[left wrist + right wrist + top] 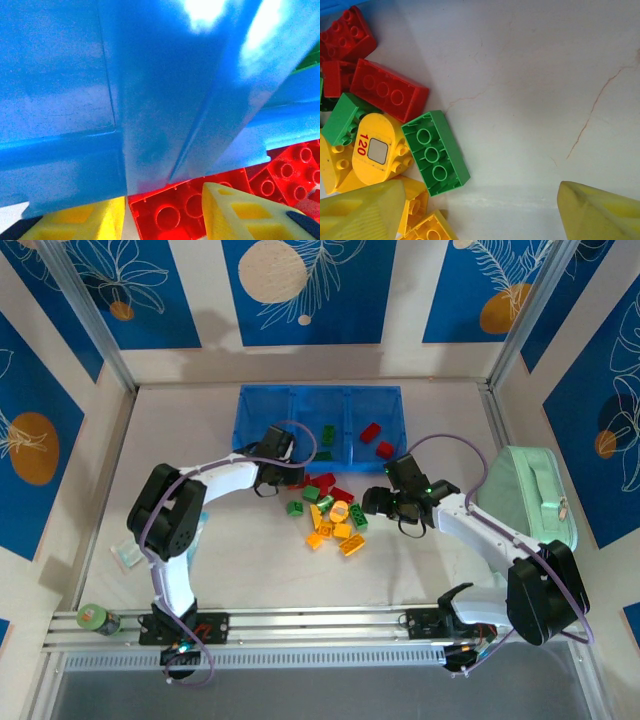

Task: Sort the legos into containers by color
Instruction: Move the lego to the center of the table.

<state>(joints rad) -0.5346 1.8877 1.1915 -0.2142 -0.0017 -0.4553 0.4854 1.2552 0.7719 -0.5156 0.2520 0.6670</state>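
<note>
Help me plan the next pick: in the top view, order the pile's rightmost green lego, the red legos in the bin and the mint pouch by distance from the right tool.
1. The green lego, beside the right tool, at the pile's edge.
2. The red legos, behind, in the right bin.
3. The mint pouch, far right.

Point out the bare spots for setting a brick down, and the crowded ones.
Bare table between the brick pile and the near rail, and left of the tray. Crowded between the left tool and right tool.
</note>
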